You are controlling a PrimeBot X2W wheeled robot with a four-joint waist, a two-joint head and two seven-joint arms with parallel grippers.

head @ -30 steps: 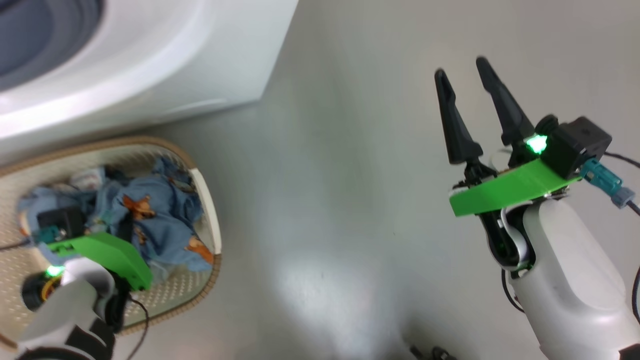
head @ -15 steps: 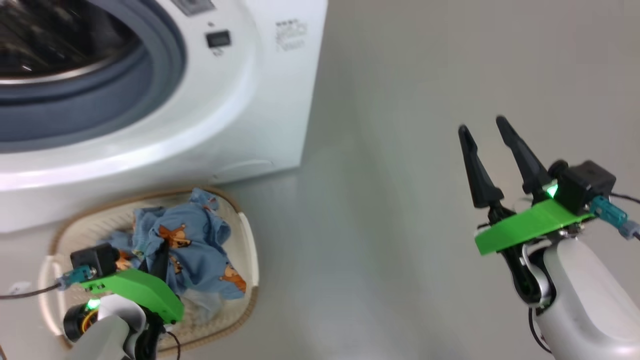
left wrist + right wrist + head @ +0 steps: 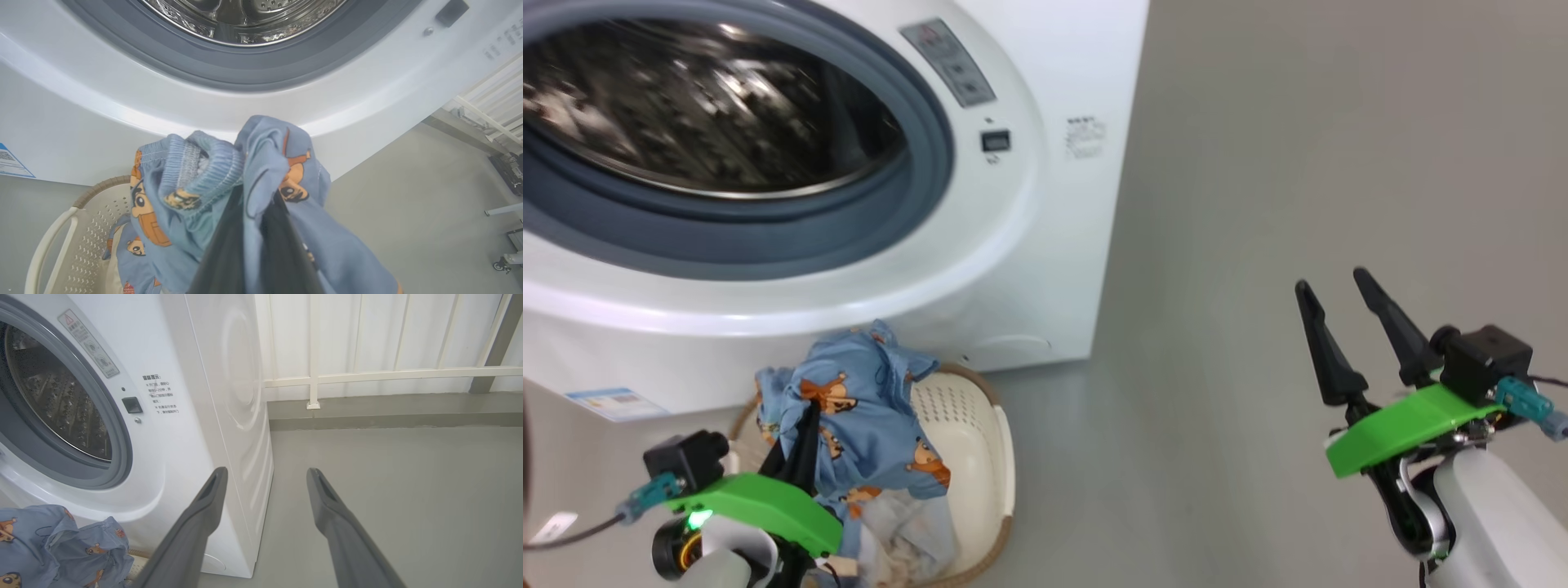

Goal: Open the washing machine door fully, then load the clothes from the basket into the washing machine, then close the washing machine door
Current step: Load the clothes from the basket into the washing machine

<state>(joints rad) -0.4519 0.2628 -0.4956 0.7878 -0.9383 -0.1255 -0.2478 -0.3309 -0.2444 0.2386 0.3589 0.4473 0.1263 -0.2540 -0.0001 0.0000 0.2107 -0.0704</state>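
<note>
Clothes [image 3: 874,433] pinched in left pincer [image 3: 805,420] above basket [image 3: 978,445]; right pincer [image 3: 1333,280] spread; washing machine [image 3: 1045,245] ahead.

We see bright, even light with soft shadows, a pale glare band across the washing machine [image 3: 768,306], its drum [image 3: 711,114] motion-smeared in the head view, wrist views sharper yet edge-bent.

Can't read any wording properly from here. On the washing machine [image 3: 171,465] front, rt of the opening, I see a grey sticker [image 3: 88,345] w/ a warning triangle at its top end. Next to it is a printed block of Chinese chars [image 3: 161,394], too small for me. Blue label [image 3: 609,402] at lower corner: print illegible.
</note>
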